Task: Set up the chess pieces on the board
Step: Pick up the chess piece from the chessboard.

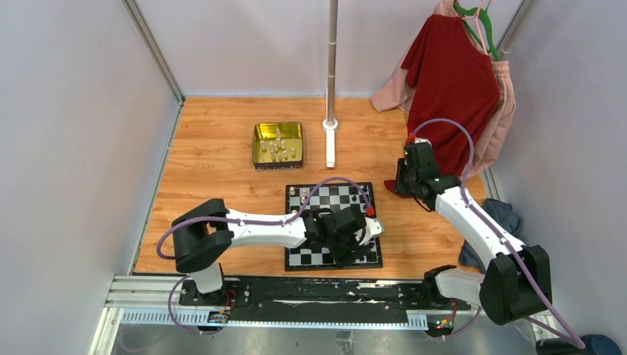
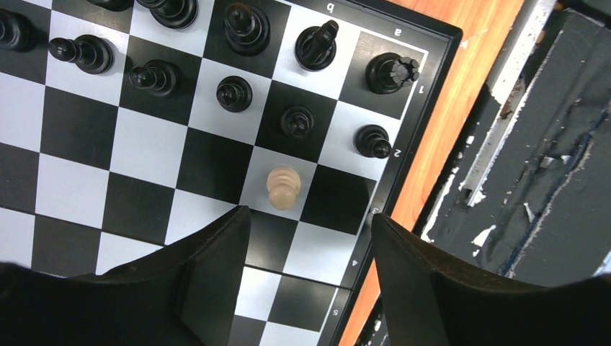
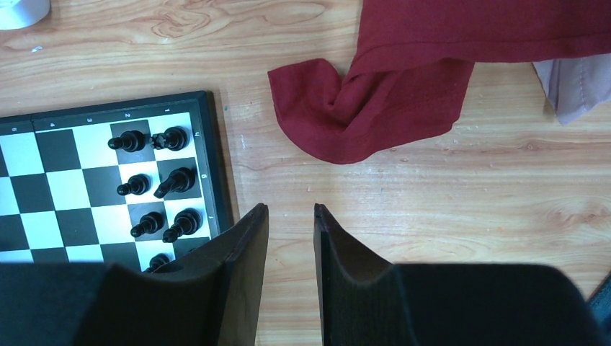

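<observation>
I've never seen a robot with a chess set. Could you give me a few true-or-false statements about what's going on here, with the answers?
1. The left gripper holds the cream pawn. False: it is open, and the pawn stands free on a white square of the chessboard, just ahead of its fingers.
2. The gold tin has pale chess pieces in it. True.
3. The right gripper hangs over the chessboard. False: it is over the wooden table beside the board, holding nothing.
4. Black chess pieces stand on the chessboard. True.
</observation>
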`<move>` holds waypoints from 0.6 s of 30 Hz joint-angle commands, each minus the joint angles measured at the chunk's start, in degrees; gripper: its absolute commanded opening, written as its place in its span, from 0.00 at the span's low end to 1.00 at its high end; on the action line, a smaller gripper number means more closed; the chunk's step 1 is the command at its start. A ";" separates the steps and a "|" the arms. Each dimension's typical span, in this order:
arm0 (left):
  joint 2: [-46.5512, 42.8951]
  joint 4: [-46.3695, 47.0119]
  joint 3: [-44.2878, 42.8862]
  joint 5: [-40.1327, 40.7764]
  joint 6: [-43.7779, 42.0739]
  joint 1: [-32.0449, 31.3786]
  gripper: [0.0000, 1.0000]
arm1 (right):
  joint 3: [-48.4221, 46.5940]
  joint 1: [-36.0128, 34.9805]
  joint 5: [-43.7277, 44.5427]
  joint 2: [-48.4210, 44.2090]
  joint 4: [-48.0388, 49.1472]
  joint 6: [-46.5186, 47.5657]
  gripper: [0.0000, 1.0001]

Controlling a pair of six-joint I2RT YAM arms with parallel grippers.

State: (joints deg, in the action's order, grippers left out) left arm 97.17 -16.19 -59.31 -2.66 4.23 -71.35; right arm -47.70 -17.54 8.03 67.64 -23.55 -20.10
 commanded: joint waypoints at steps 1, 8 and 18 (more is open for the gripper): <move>1.73 1.53 -1.59 1.47 -1.67 -0.10 0.67 | -1.31 -0.11 1.45 0.93 -0.01 0.32 0.34; 2.27 3.69 -1.48 5.30 -2.02 -0.04 0.63 | -1.88 -0.05 1.78 2.08 -0.01 0.47 0.34; 2.18 5.58 -1.07 6.96 -1.76 0.85 0.47 | -2.80 0.05 1.77 3.61 -0.04 0.24 0.34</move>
State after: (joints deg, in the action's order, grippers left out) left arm 98.80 -12.82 -59.40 3.20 2.90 -71.11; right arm -48.53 -17.54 8.56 70.59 -23.53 -20.08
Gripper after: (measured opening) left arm 0.517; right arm 0.342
